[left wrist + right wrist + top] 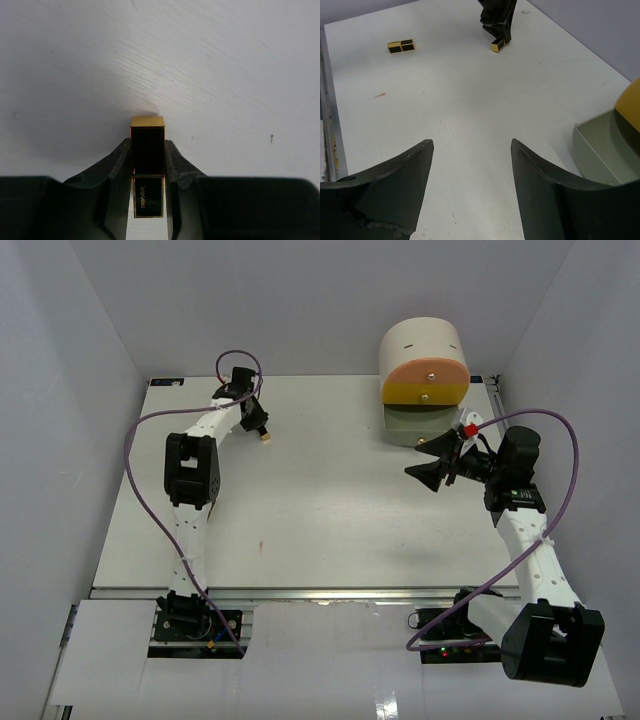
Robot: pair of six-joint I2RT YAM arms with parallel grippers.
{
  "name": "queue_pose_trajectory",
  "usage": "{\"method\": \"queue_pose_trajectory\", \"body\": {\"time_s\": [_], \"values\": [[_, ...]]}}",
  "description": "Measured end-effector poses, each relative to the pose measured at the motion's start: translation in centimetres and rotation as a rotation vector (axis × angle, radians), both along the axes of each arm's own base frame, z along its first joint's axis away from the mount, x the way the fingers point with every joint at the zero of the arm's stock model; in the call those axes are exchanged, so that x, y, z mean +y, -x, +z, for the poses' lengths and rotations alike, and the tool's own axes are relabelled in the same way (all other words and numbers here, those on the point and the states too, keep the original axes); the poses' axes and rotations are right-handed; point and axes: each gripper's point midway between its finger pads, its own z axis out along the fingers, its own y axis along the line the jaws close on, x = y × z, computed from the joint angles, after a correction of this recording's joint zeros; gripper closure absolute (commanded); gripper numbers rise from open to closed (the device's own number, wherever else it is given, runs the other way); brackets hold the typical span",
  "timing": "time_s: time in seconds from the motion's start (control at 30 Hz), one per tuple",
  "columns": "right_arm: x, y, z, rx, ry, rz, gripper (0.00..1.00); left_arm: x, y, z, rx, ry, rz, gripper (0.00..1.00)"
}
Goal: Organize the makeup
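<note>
Pick-up step on the lipsticks, looks like. The left hand (257, 425) is at the far left of the surface (330, 510), pinching a black-and-gold lipstick (148, 190) across its body. The gold end pokes out past the fingers, low over the surface. Can't tell if it's actually lifted or just touching.

The right hand (471, 143) is spread wide with nothing in it, parked just in front of the open grey-green drawer (587, 150) on the far right.

My guess is the next move is a carry across the surface to that drawer, well apart from where the tube is now. So either a long reach or a handover to the waiting right hand. The grip looks square, so it should travel fine.

There's also another lipstick (400, 46) lying flat near the left arm, not sorted yet.
</note>
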Motion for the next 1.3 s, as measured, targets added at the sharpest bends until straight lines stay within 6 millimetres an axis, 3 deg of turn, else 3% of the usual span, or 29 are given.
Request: {"method": "queue_pose_trajectory", "body": {"time_s": [0.13,0.23,0.37,0.53,0.6,0.77,0.93,1.17,1.3], "values": [[0.2,-0.1,-0.7,0.051,-0.015,0.012,0.23,-2.1,2.2,0.6,0.017,0.099,-0.102,1.00],[1.0,-0.2,-2.0,0.124,-0.023,0.040,0.23,-4.7,5.0,2.6,-0.003,0.225,-0.213,1.00],[4.0,0.8,-3.7,0.246,-0.013,0.106,0.27,-8.0,9.0,8.4,-0.121,0.390,-0.340,1.00],[8.5,1.6,-4.0,0.362,0.009,0.145,0.20,-11.7,14.6,14.6,-0.288,0.563,-0.459,1.00],[9.8,1.1,-4.1,0.430,0.009,0.130,0.17,-13.3,16.8,15.5,-0.328,0.622,-0.488,1.00],[11.8,-0.4,-4.9,0.629,-0.040,0.086,0.14,-17.6,21.1,15.2,-0.325,0.734,-0.547,1.00],[12.6,-1.1,-5.1,0.749,-0.099,0.054,0.11,-20.1,22.9,15.9,-0.344,0.809,-0.572,1.00],[13.1,-1.8,-5.7,0.813,-0.117,0.031,0.11,-21.1,22.9,18.4,-0.441,0.893,-0.592,1.00],[13.2,-1.8,-5.7,0.810,-0.118,0.032,0.14,-21.6,22.9,18.4,-0.449,0.921,-0.604,1.00]]}}
